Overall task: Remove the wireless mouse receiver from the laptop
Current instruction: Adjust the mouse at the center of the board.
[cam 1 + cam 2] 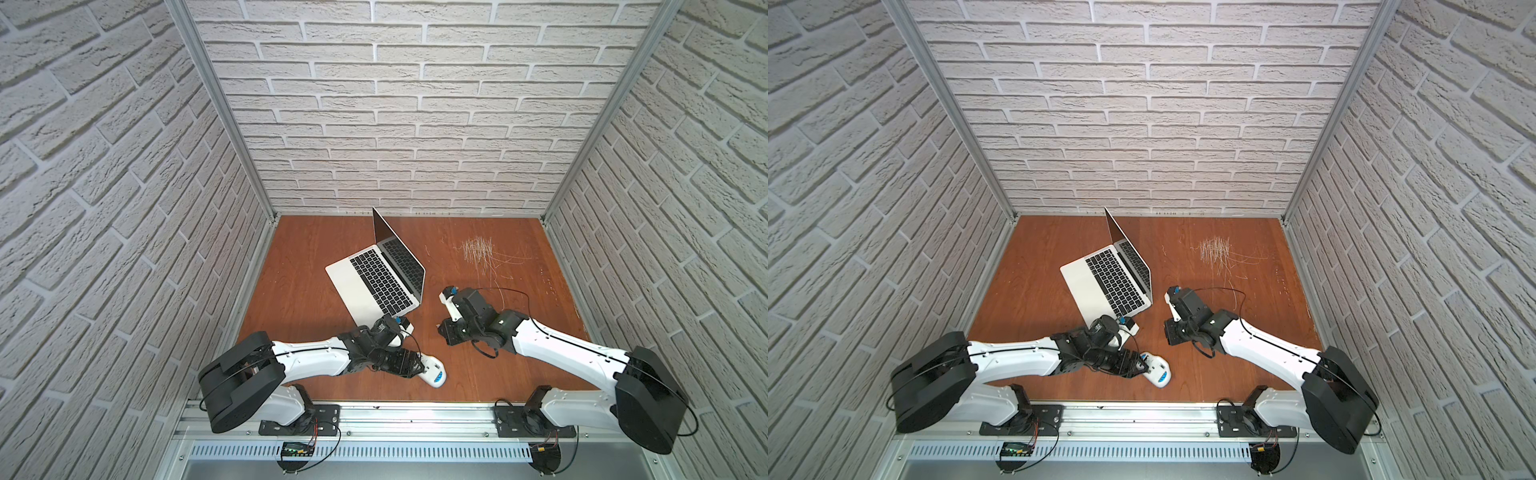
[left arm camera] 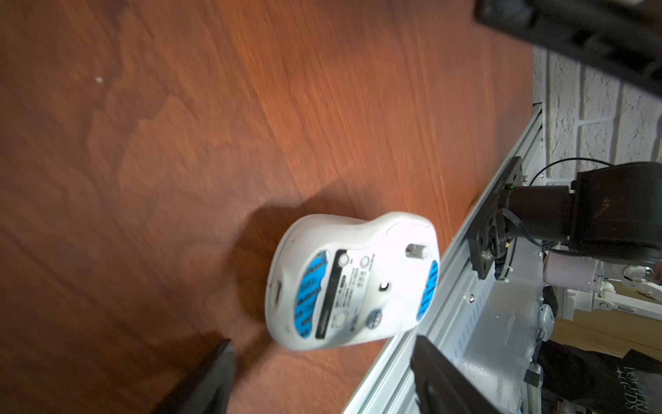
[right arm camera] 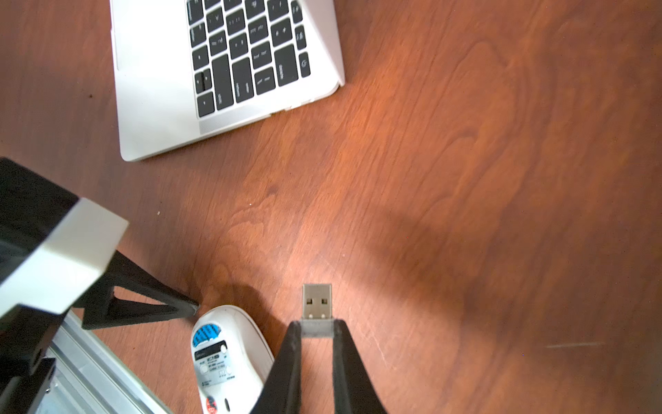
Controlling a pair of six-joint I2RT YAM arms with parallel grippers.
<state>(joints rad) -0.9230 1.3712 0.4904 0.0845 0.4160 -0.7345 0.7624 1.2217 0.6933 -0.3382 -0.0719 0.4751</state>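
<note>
The silver laptop (image 1: 357, 274) (image 1: 1084, 277) stands open on the brown table, its near corner showing in the right wrist view (image 3: 157, 93). The wireless mouse receiver (image 3: 316, 304) is out of the laptop. My right gripper (image 3: 316, 328) (image 1: 440, 328) is shut on its grey stub, with the metal plug sticking out past the fingertips above bare table. A white mouse (image 2: 351, 279) (image 1: 434, 374) (image 3: 229, 362) lies belly up near the table's front edge. My left gripper (image 2: 322, 353) (image 1: 1146, 368) is open just short of it, not touching.
An aluminium rail (image 1: 395, 419) runs along the table's front edge, right next to the mouse. White scratches (image 1: 478, 249) mark the table at the back right. Brick-patterned walls close in three sides. The left wrist (image 1: 386, 328) hangs over the laptop's near corner.
</note>
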